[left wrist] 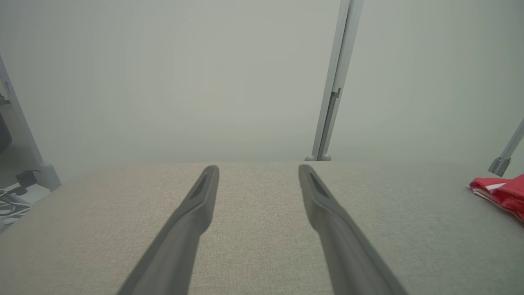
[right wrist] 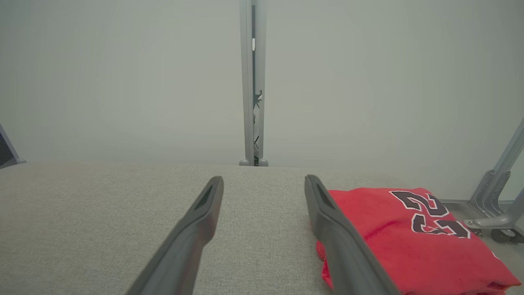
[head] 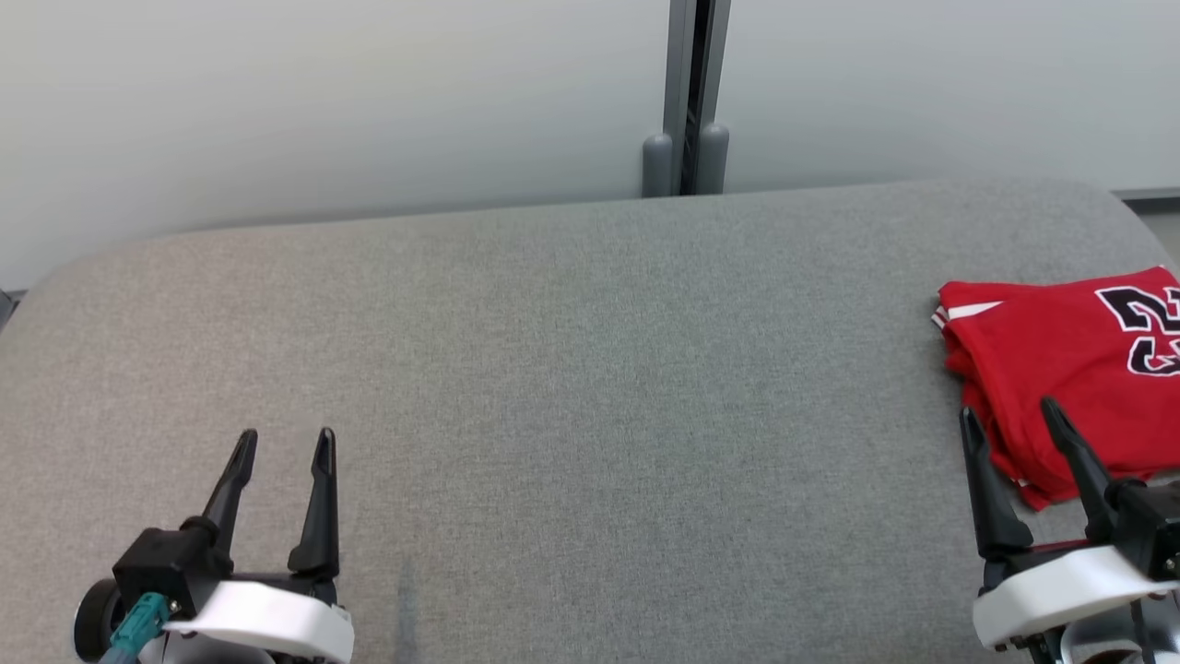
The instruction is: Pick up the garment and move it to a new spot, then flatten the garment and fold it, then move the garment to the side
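A grey fabric-covered bench (head: 553, 323) stands before a pale wall, seen from above and in front. A red garment (head: 1051, 341) with a black-and-white number lies folded into a compact rectangle at the bench's right edge, about midway between its near and far edges, with layered folds showing along its left side. The left gripper (head: 286, 435) hovers over bare fabric near the near left corner, well apart from the garment, its jaws spread and holding nothing. The right gripper (head: 1008, 408) sits at the garment's near left corner, its jaws also spread wide and pinching nothing; in the right wrist view one dark finger (right wrist: 327, 213) crosses in front of the red cloth, and whether it touches cannot be told. Judging by the tidy fold and the position, folding looks done and the step in hand is probably the end of moving the garment aside. To do this well, the right gripper would best draw straight back toward the near edge with jaws kept wide, lifting slightly first so a fingertip does not catch the stacked layers and drag the fold open. The garment's far right side is cut off in the head view, so whether it overhangs the bench edge cannot be told and deserves a check.
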Robot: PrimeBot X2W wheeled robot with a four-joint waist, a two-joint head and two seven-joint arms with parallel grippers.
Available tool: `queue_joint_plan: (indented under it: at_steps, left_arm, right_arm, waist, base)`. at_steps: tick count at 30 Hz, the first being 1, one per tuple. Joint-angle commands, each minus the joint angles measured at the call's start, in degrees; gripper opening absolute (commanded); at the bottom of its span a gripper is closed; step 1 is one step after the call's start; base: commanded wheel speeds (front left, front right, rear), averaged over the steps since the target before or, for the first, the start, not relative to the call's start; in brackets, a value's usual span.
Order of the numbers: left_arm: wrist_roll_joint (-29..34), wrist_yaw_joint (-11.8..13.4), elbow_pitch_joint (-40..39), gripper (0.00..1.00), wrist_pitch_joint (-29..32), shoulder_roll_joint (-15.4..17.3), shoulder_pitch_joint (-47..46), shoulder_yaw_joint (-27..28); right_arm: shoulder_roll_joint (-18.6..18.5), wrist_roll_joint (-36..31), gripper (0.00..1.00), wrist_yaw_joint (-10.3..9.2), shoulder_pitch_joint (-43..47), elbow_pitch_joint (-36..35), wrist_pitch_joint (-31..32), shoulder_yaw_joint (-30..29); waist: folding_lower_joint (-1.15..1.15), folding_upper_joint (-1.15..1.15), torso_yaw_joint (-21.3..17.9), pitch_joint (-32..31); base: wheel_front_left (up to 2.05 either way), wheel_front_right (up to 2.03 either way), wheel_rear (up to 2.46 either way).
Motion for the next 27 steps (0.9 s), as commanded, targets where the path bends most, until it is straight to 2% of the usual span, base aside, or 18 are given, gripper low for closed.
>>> queue_joint_plan:
  at_steps: [1, 18, 27]
  left_arm:
    - [-0.23, 0.20, 0.15, 1.00, 0.02, 0.14, 0.85, 0.06]
    - [-0.79, 1.04, 0.39, 1.00, 0.02, 1.00, 1.61, 0.22]
    - [-1.14, 0.63, 0.94, 1.00, -0.56, 1.24, 0.42, 0.27]
  right_arm:
    - [-0.42, -0.44, 1.00, -0.01, 1.00, -0.48, 0.40, -0.23]
    - [-0.40, -0.39, 1.00, -0.01, 1.42, -2.24, 1.46, -0.49]
    - [-0.11, -0.22, 1.00, -0.01, 0.91, -1.78, 1.19, -0.03]
  waist:
    - [0.00, 0.00, 0.09, -1.14]
    - [0.00, 0.00, 0.03, -1.46]
    - [0.00, 0.00, 0.42, -0.63]
  base:
    - [0.00, 0.00, 0.00]
    - [0.00, 0.00, 0.00]
    - [0.00, 0.00, 0.00]
